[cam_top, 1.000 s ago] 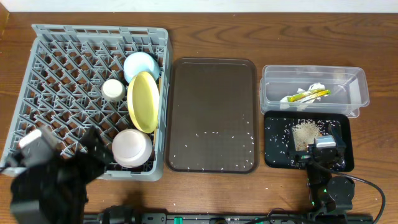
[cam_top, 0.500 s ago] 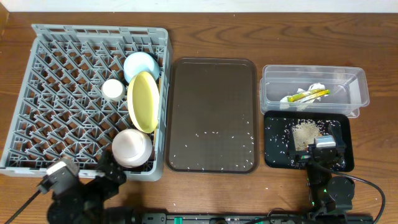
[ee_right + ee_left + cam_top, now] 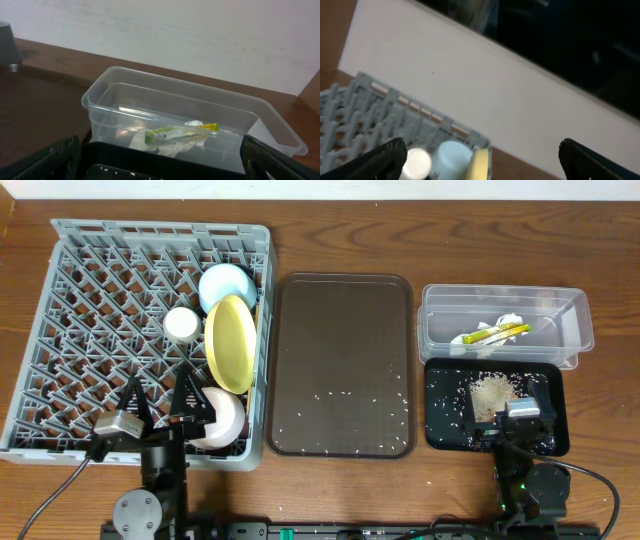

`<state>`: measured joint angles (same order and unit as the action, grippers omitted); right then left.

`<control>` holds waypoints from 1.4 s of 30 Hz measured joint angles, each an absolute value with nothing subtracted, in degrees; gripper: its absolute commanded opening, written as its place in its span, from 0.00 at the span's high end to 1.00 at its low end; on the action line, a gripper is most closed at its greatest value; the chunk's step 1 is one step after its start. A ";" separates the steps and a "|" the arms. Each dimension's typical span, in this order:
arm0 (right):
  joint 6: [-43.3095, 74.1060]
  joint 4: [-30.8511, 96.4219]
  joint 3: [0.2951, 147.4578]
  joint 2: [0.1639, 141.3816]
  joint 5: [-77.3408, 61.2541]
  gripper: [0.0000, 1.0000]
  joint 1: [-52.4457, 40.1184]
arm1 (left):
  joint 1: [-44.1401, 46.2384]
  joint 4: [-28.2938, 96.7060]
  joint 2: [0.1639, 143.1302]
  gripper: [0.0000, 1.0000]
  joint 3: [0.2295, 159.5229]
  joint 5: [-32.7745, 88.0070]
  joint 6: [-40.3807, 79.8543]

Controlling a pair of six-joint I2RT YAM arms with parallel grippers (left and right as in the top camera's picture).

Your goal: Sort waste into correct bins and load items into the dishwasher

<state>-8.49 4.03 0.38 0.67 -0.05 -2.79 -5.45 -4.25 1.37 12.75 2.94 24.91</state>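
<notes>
Ahead of left fingers (image 3: 187, 394): rack (image 3: 100, 310) w/ plate (image 3: 231, 343), cup (image 3: 181, 324), bowl (image 3: 226, 284) loaded; chopsticks not seen.
Left fingers: spread, empty.
By right fingers (image 3: 45, 161): tub (image 3: 500, 290) w/ paper (image 3: 510, 320), wrapper (image 3: 495, 333); black tray (image 3: 555, 380) w/ rice (image 3: 490, 392).
Right fingers: spread, empty.
Left to do: grains (image 3: 340, 394) on brown tray (image 3: 340, 320).

- A staged test bench, as in a robotics lab, is suggested rather than a working kitchen.
- A left arm base (image 3: 140, 510) and a right arm base (image 3: 535, 492) are mounted at the near edge of a wooden table (image 3: 340, 240).
- Canteen-style ware is laid out in a tidy row: a grey dish rack (image 3: 100, 330), a brown serving tray (image 3: 340, 340), a clear tub (image 3: 505, 295) and a black tray (image 3: 440, 430).
- A plain white wall (image 3: 200, 35) is seen behind the table.
</notes>
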 measured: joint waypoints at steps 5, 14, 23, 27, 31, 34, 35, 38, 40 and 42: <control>-8.49 4.03 0.38 0.67 -0.03 0.01 -2.79 | -4.73 -12.27 0.73 0.02 6.68 3.09 26.17; -8.49 4.03 0.38 0.67 -0.03 0.01 -2.79 | -4.38 -12.56 0.69 0.02 2.07 3.09 27.03; -8.51 4.05 0.38 0.67 -0.05 0.01 -2.79 | -4.05 -7.16 0.62 0.02 0.45 3.07 26.52; -8.51 4.03 0.38 0.67 -0.05 0.01 -2.79 | -1.67 -1.87 0.62 0.02 0.38 3.11 23.05; -8.54 4.03 0.38 0.67 -0.05 0.01 -2.79 | 0.43 0.27 0.60 0.02 0.43 3.51 18.94; -8.56 4.03 0.38 0.67 -0.05 0.01 -2.79 | 0.95 0.82 0.60 0.02 0.58 4.40 15.25; -8.60 4.03 0.38 0.67 -0.05 0.01 -2.79 | 0.97 0.82 0.60 0.02 0.62 4.80 13.93; -8.62 4.03 0.38 0.67 -0.05 0.01 -2.79 | 0.97 0.82 0.60 0.02 0.78 6.74 9.13; -8.62 4.03 0.38 0.67 -0.05 0.01 -2.79 | 0.97 0.86 0.60 0.02 0.89 7.68 6.70; -8.64 4.03 0.38 0.67 -0.05 0.01 -2.79 | 0.97 0.86 0.60 0.02 0.93 8.29 4.60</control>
